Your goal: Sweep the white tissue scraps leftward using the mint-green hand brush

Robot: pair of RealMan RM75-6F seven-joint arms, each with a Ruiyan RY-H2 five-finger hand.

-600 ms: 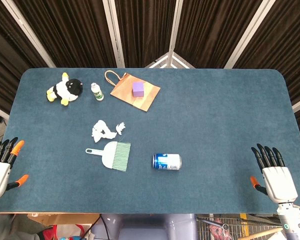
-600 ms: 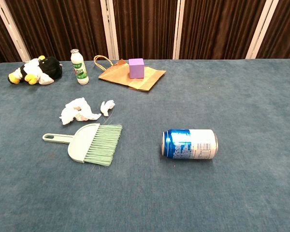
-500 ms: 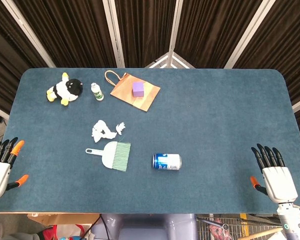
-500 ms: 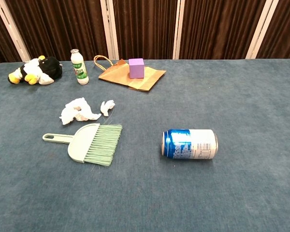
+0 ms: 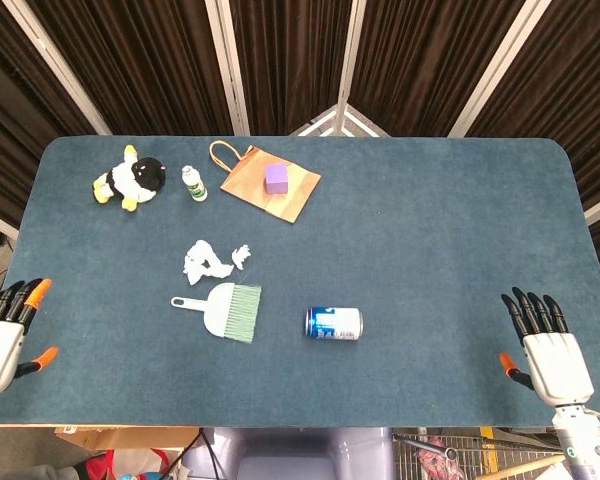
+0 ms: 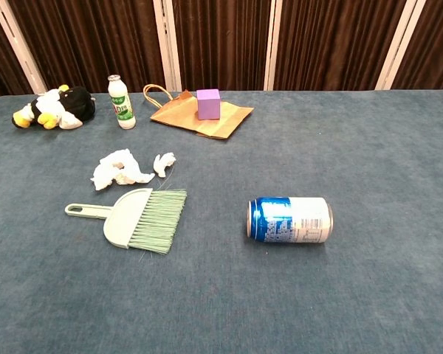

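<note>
The mint-green hand brush (image 5: 223,310) (image 6: 133,220) lies flat on the blue table, handle pointing left, bristles to the right. Just beyond it lie the white tissue scraps (image 5: 207,260) (image 6: 119,169), one larger crumpled piece and a small piece (image 5: 241,255) (image 6: 163,162) to its right. My left hand (image 5: 2,340) hovers over the table's front left edge, fingers spread, holding nothing, far from the brush. At the front right edge my right hand (image 5: 546,350) is held up with fingers apart and empty. Neither hand shows in the chest view.
A blue drink can (image 5: 333,323) (image 6: 289,220) lies on its side right of the brush. At the back are a plush penguin (image 5: 130,180) (image 6: 53,108), a small white bottle (image 5: 193,183) (image 6: 120,102), and a purple cube (image 5: 276,178) (image 6: 208,104) on a brown paper bag (image 5: 260,190) (image 6: 221,118).
My left hand has shifted slightly to the right at the table edge. Nothing else has moved.
</note>
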